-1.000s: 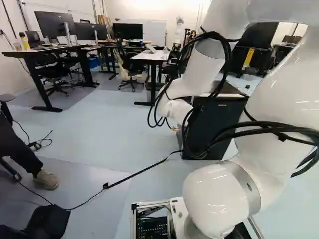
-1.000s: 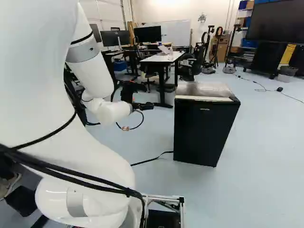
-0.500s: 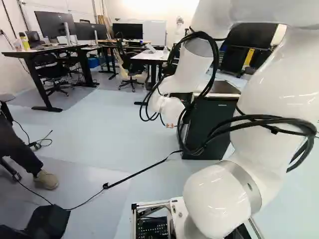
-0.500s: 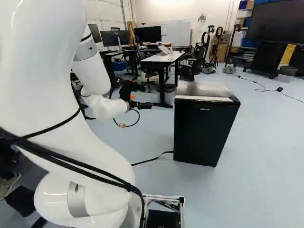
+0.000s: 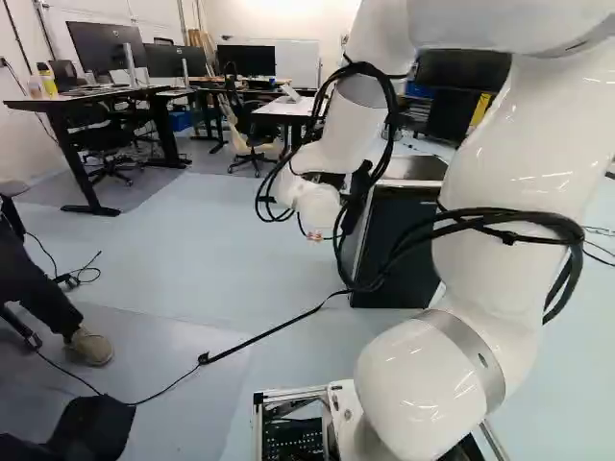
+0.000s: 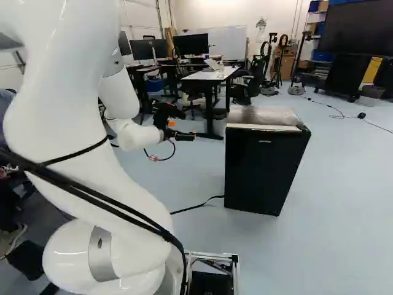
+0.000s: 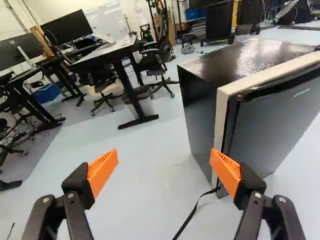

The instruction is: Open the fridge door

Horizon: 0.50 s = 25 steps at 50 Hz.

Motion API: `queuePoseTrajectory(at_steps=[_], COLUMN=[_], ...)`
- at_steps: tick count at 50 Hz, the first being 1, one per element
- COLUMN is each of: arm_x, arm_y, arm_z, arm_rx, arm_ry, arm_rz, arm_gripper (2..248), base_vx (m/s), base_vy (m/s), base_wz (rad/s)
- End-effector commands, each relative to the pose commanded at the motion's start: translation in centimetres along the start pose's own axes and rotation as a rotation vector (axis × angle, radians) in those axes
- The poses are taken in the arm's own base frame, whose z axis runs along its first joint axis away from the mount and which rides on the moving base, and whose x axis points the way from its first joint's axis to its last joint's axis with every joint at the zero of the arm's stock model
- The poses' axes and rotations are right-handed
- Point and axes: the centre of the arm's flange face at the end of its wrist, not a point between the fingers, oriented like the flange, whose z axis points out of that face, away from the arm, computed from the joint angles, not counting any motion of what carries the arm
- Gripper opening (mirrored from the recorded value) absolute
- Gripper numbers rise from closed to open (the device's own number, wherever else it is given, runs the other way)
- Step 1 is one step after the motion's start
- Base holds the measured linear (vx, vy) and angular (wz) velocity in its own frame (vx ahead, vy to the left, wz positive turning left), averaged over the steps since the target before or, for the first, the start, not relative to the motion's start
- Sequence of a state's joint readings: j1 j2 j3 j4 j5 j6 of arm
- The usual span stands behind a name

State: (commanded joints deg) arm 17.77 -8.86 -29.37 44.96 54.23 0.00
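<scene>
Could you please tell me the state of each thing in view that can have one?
Fridge door: closed.
Fridge: standing upright.
Gripper: open, holding nothing, clear of the door.
Arm: bent, with its wrist out beside the fridge.
Black strap: lying loose along the floor.
Large screen at the right of the right base view: dark.

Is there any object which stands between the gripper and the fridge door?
Nothing visible stands between the open gripper and the fridge door. A black cord lies on the floor near the door's bottom.
</scene>
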Motion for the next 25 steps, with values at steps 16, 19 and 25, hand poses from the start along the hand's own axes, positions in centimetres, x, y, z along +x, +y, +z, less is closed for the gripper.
queuePoseTrajectory(at_steps=[16,19,25], arm_x=[-0.9,-1.3,-1.9], arm_y=[-1.0,-1.1,-1.3], arm_z=[1.2,1.5,2.2], arm_rx=[-0.079,-0.096,-0.133], arm_ry=[-0.001,-0.003,-0.007], arm_rz=[0.051,0.058,0.074], arm_gripper=[247,247,247], base_vx=[0.000,0.000,0.000], base_vy=[0.000,0.000,0.000], base_wz=[0.000,0.000,0.000])
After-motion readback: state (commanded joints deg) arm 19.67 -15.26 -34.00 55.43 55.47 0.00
